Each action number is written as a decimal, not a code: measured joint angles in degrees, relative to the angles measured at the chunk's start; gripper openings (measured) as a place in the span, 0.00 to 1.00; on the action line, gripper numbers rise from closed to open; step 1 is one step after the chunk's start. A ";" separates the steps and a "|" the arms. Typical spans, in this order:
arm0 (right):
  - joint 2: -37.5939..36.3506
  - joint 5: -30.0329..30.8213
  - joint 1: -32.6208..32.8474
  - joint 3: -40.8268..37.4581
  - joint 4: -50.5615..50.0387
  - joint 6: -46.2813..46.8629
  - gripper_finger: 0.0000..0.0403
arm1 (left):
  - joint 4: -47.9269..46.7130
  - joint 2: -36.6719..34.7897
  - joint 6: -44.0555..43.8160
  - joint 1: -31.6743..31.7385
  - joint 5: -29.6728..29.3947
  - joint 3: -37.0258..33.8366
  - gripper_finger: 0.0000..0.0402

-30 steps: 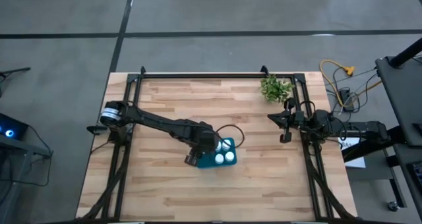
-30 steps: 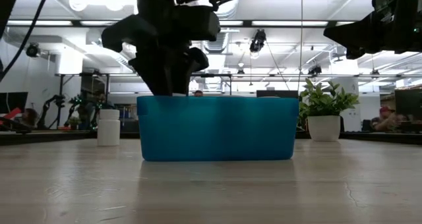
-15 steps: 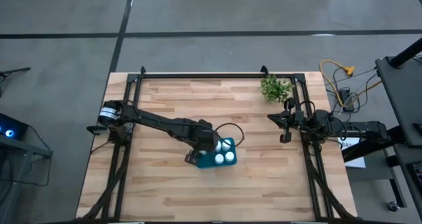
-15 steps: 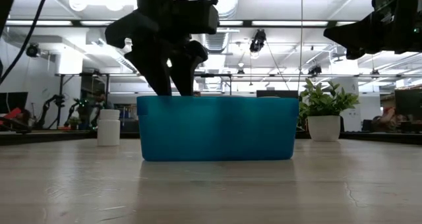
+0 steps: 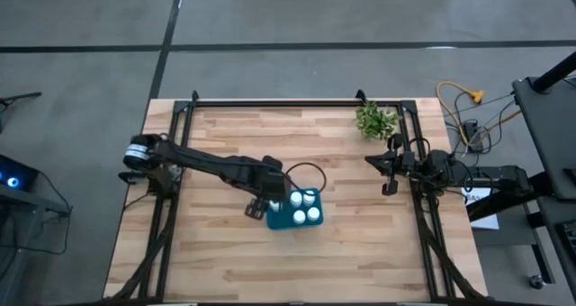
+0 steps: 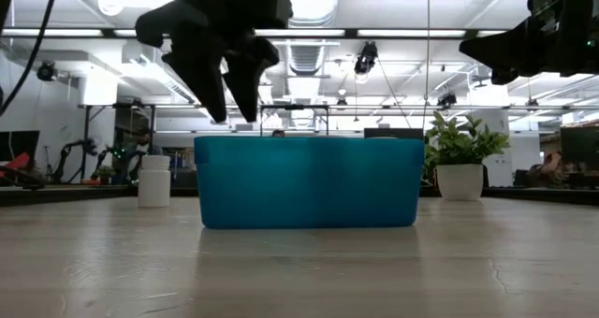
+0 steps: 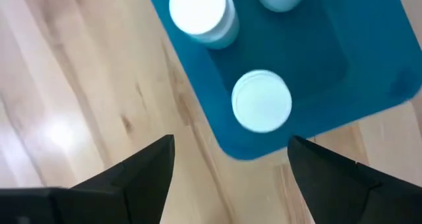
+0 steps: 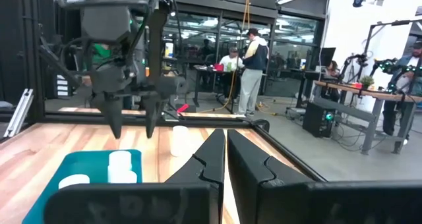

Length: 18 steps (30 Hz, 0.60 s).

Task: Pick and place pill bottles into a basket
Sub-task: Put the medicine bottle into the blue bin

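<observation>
The teal basket (image 5: pixel 290 221) stands mid-table and holds several white pill bottles (image 5: pixel 306 207), all upright; it also shows in the low view (image 6: pixel 309 182). My left gripper (image 5: pixel 258 204) is open and empty. It hangs above the basket's left end (image 6: pixel 233 120), and its wrist view (image 7: pixel 231 165) looks down on a basket corner (image 7: pixel 237 145) and a bottle cap (image 7: pixel 262 100). One more bottle (image 6: pixel 154 180) stands upright on the table outside the basket, also seen in the right wrist view (image 8: pixel 179 140). My right gripper (image 5: pixel 382 171) waits shut at the table's right edge (image 8: pixel 224 155).
A small green plant in a white pot (image 5: pixel 375 120) stands at the far right of the table (image 6: pixel 459 159). Black frame rails (image 5: pixel 270 102) run along the table's far, left and right edges. People stand in the room beyond the table (image 8: pixel 250 59).
My left gripper has opened inside the basket, then risen out of it and shifted a little toward the table's left edge, leaving the bottles standing in the basket. The basket has stayed where it was.
</observation>
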 joint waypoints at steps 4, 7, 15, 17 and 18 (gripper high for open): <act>0.09 -0.05 0.01 0.00 -0.02 0.02 0.02 | -0.77 -2.43 0.01 0.30 -0.09 -0.65 0.69; 0.20 0.01 0.01 0.01 -0.04 0.02 0.02 | -0.95 -4.53 0.38 0.88 -0.22 -1.41 0.69; 0.33 0.00 0.01 0.01 -0.07 0.02 0.02 | -1.98 -9.42 0.46 3.92 -0.27 -5.21 0.69; 0.39 0.03 0.01 0.01 -0.02 0.02 0.02 | -2.28 -10.27 0.46 5.44 -0.29 -6.97 0.69; 0.39 -0.03 0.02 0.01 -0.04 0.03 0.02 | -2.22 -10.70 0.42 6.16 -0.29 -8.07 0.69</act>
